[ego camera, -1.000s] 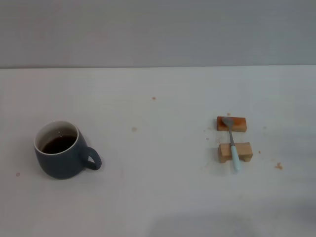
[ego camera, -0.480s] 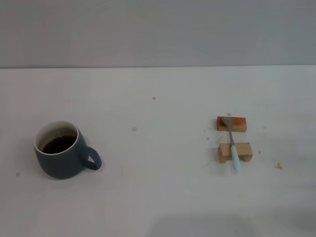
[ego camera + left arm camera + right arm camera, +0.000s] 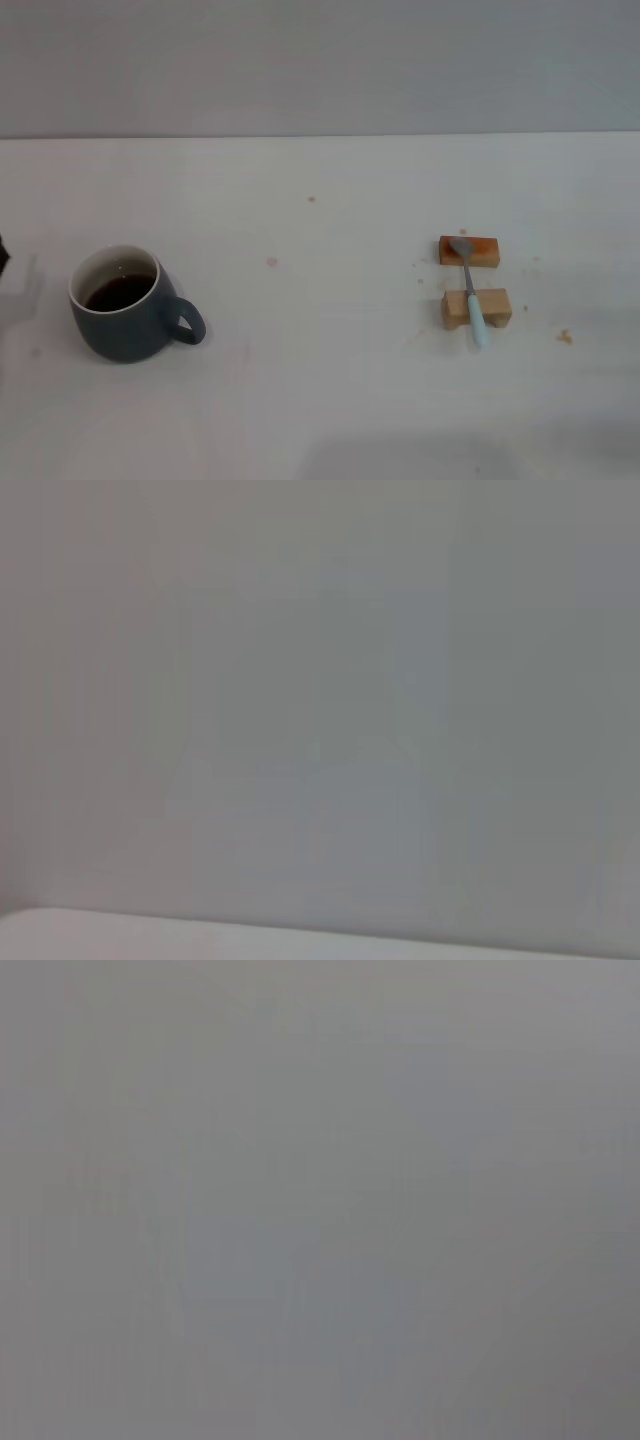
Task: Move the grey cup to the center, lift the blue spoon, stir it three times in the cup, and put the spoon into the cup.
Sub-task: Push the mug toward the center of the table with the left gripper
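Observation:
The grey cup (image 3: 124, 316) stands at the table's left in the head view, upright, with dark brown liquid inside and its handle (image 3: 188, 325) pointing right. The blue spoon (image 3: 470, 295) lies at the right across two small wooden blocks, its metal bowl on the far block (image 3: 469, 250) and its light-blue handle over the near block (image 3: 477, 308). A dark sliver of my left gripper (image 3: 2, 256) shows at the left edge, left of the cup and apart from it. My right gripper is out of view. Both wrist views show a grey wall, the left one also a strip of the table.
The white table (image 3: 320, 380) has a few small stains and crumbs. A grey wall (image 3: 320, 60) stands behind its far edge. A strip of table edge (image 3: 100, 930) shows in the left wrist view.
A dark edge of my left gripper and its shadow have come into the head view at the left. The cup and the spoon have not moved.

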You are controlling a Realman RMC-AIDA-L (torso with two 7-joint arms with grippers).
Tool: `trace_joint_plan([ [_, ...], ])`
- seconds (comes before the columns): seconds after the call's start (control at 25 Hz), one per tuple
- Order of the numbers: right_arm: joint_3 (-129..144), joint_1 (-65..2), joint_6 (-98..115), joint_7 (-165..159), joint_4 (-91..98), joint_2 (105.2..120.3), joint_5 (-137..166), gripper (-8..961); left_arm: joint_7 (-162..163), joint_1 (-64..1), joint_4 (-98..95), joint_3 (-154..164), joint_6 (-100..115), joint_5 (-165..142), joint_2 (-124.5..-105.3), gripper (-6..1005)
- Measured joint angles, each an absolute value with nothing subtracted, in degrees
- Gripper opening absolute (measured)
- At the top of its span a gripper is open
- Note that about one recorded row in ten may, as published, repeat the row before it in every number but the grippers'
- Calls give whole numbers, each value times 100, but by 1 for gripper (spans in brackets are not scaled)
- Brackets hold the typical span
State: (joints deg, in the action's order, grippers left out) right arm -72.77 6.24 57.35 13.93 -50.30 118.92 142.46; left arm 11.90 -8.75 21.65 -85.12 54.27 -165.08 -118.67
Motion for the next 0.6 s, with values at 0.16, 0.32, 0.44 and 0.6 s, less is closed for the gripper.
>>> trace_joint_plan([
  [0.16,-7286,634,5739,1389,-5102,11883,14254,841,1343,-876,2168,-8107,5428,-16506,-11874,723],
  [0.32,-7286,640,5746,1382,-5130,11882,14257,841,1463,-847,2169,-7911,5429,-16503,-11875,712],
  [0.44,-7286,642,5774,1380,-5139,11883,14260,841,1477,-823,2207,-7864,5432,-16495,-11895,633],
  [0.6,-7286,661,5786,1379,-5164,11883,14263,841,1493,-824,2221,-7842,5437,-16494,-11901,480],
])
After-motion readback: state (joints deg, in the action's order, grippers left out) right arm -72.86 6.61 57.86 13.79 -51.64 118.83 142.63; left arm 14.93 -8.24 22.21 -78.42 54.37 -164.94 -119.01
